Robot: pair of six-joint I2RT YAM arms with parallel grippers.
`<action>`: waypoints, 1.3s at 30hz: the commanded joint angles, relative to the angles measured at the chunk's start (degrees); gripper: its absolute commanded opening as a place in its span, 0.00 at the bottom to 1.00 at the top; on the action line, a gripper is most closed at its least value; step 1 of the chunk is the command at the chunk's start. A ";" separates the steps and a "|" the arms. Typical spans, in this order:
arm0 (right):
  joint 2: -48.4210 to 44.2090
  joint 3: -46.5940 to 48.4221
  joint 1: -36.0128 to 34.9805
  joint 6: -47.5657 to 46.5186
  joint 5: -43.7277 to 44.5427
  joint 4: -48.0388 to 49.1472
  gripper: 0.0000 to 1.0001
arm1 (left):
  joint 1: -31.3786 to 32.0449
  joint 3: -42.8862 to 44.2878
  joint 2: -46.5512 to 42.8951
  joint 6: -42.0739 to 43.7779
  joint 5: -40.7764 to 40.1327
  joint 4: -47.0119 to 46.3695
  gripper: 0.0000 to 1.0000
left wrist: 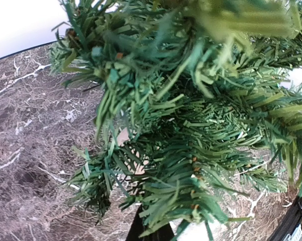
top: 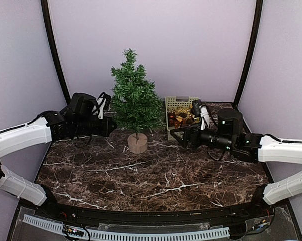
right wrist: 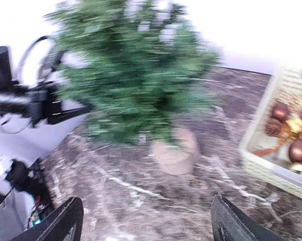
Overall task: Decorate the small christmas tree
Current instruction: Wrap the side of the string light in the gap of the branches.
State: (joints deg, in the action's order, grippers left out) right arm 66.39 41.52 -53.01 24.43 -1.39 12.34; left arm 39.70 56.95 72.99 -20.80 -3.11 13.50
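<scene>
The small christmas tree (top: 136,100) stands upright at the back middle of the table on its round tan base (top: 138,143). My left gripper (top: 111,125) is at the tree's lower left side. In the left wrist view green branches (left wrist: 191,125) fill the frame, and the dark fingers (left wrist: 148,232) show together at the bottom, their tips buried in needles. My right gripper (top: 177,135) is open and empty, high over the table in front of the basket, pointing at the tree. Its wrist view is blurred and shows the tree (right wrist: 136,75), the base (right wrist: 175,155) and both fingers (right wrist: 65,221) wide apart.
A pale green basket (top: 167,123) of brown and gold ornaments (top: 181,118) stands just right of the tree; it also shows in the right wrist view (right wrist: 256,163). The table is dark marble (top: 141,175), with curved walls behind and black posts at both sides.
</scene>
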 commanded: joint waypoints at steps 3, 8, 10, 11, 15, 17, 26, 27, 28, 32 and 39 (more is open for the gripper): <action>3.67 -4.38 9.30 0.89 -5.94 0.98 0.91 | -3.03 0.44 -2.28 3.96 1.64 -0.21 0.00; 10.53 -5.74 10.58 -3.87 -13.83 4.69 0.89 | -5.41 1.47 -1.31 7.50 4.67 -1.04 0.00; 12.86 -5.03 10.57 -6.42 -13.84 4.30 0.89 | -6.37 2.03 -0.18 8.79 4.96 -0.71 0.00; 13.82 -4.23 10.56 -8.00 -13.96 3.78 0.89 | -6.85 2.25 0.02 9.30 5.09 -0.69 0.00; 17.92 1.46 10.12 -13.75 -15.79 -1.16 0.87 | -8.45 2.38 0.85 12.55 6.88 -2.41 0.00; 19.09 3.78 9.30 -16.38 -14.82 -3.19 0.87 | -9.30 2.76 1.44 13.61 7.46 -2.84 0.00; 25.02 11.52 4.72 -22.33 -14.61 -9.98 0.84 | -11.22 3.51 1.38 14.34 6.65 -3.49 0.21; 25.58 11.94 4.20 -22.39 -14.67 -10.19 0.82 | -11.22 3.36 1.06 14.09 6.06 -3.04 0.26; 26.07 12.25 3.83 -22.37 -14.88 -10.29 0.81 | -11.23 3.22 0.17 13.88 5.64 -2.69 0.36; 27.36 12.71 2.91 -21.66 -16.28 -9.62 0.75 | -11.23 2.59 -3.39 12.71 1.80 0.77 0.62; 27.80 12.55 1.87 -20.15 -15.44 -8.80 0.25 | -10.34 2.21 -8.72 7.11 8.50 6.24 0.72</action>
State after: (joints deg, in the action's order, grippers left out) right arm 93.97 52.73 -50.61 3.46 -16.97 2.48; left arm 28.77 58.87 67.22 -9.63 0.58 16.29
